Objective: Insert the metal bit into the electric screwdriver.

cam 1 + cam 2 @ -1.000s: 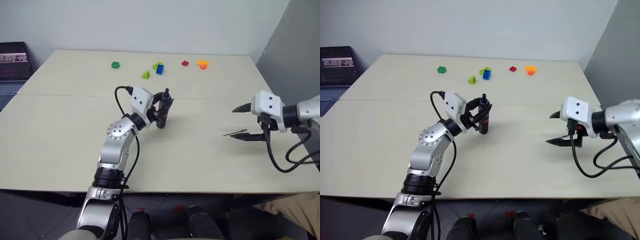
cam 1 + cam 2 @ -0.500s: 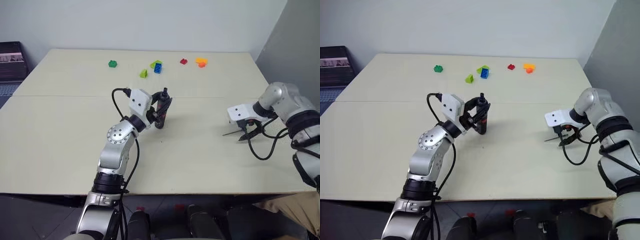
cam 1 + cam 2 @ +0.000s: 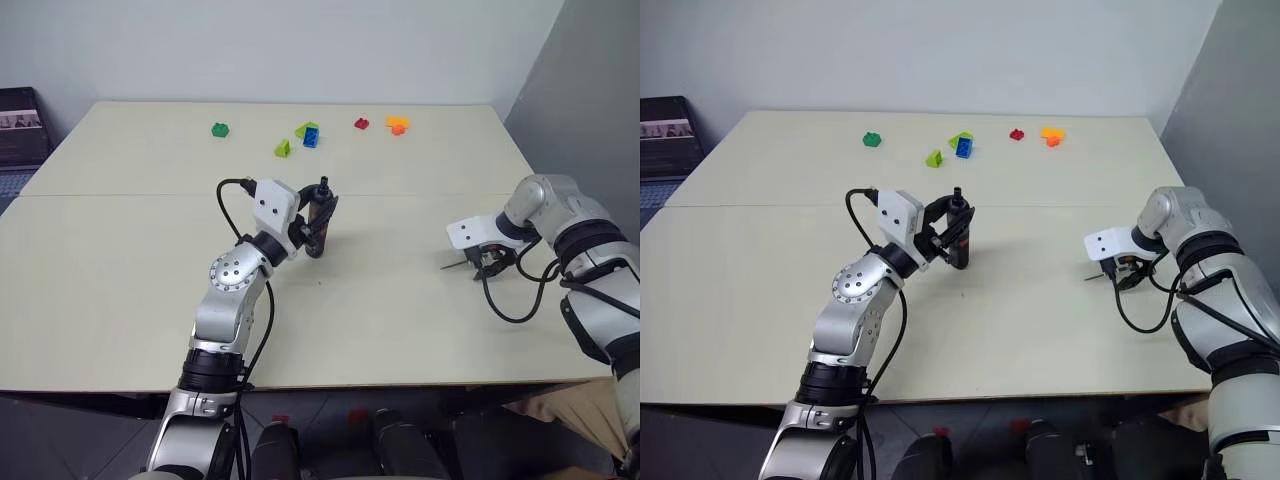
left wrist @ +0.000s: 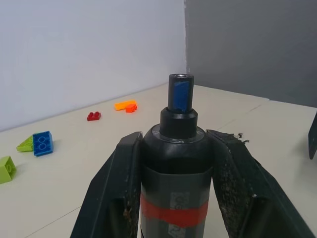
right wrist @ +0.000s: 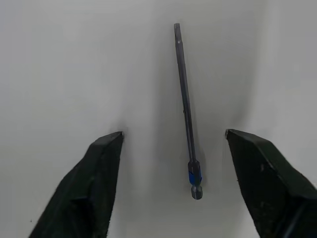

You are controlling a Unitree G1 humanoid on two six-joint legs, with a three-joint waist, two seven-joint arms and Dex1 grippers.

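The electric screwdriver [image 3: 319,212], dark with a red band [image 4: 173,214], stands nearly upright above the middle of the table, tip up. My left gripper [image 3: 313,228] is shut on its body, one finger [image 4: 116,193] on each side. The metal bit [image 5: 185,104] lies flat on the table at the right, a thin grey rod [image 3: 453,265] with a blue mark near one end. My right gripper [image 3: 484,268] points down over it, open. In the right wrist view its fingers [image 5: 101,178] stand either side of the bit, apart from it.
Several small toy bricks lie along the far side of the beige table [image 3: 400,320]: green [image 3: 219,129], lime [image 3: 283,149], blue [image 3: 311,137], red [image 3: 361,124], orange [image 3: 398,126]. A dark object [image 3: 20,125] stands beyond the left edge. A grey wall [image 3: 590,90] rises at the right.
My right arm has swung in and down, and its gripper has turned from slanting down to pointing nearly straight down over the metal bit. The left gripper and screwdriver have stayed in place.
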